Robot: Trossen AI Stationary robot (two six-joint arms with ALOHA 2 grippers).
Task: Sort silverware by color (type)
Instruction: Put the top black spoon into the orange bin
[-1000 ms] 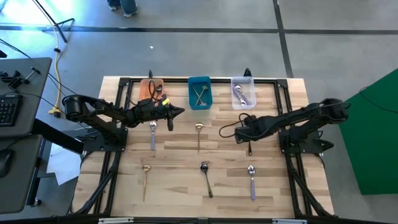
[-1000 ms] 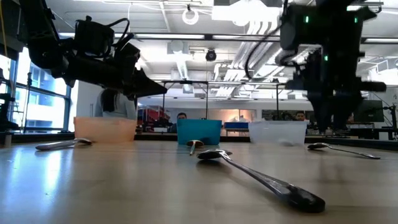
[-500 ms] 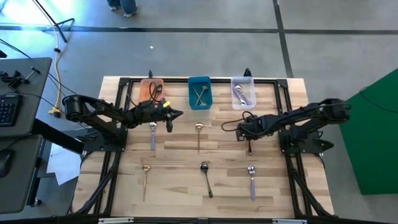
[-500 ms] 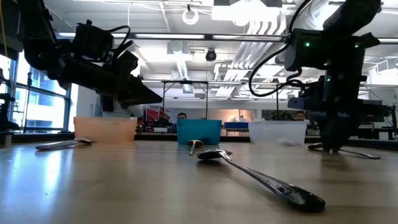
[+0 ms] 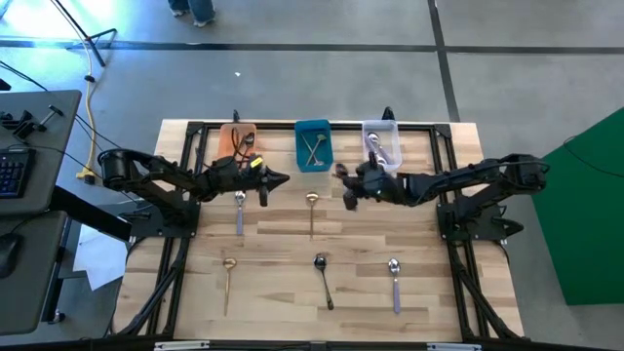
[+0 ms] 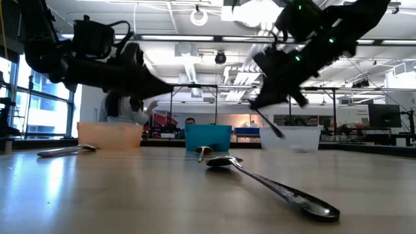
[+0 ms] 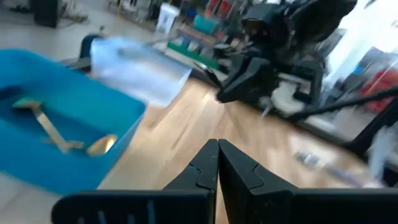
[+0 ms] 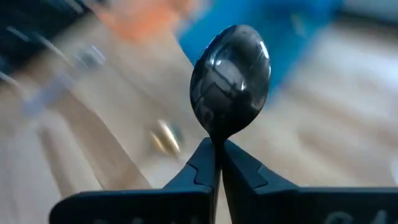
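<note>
Spoons for sorting by colour lie spread over the wooden table as we catch the work mid-carry. From the left: the left gripper hangs well above the boards in front of the orange bin, fingers pressed together on nothing we can see, beside a lavender-handled spoon. A gold spoon lies next along, with gold ones already in the teal bin behind it. Then the right gripper, jaws clamped on the handle of a dark spoon — the wrist view shows its bowl standing up between the fingertips — held in the air in front of the gap between the teal bin and the clear bin. Nearer us, a second gold spoon, another dark spoon and another lavender one wait their turn.

We judge the next move to be a handover of the dark spoon to the left gripper, to go on to the bin meant for dark spoons — probably the orange one, though its contents are unclear. No brand, label or writing is legible.
</note>
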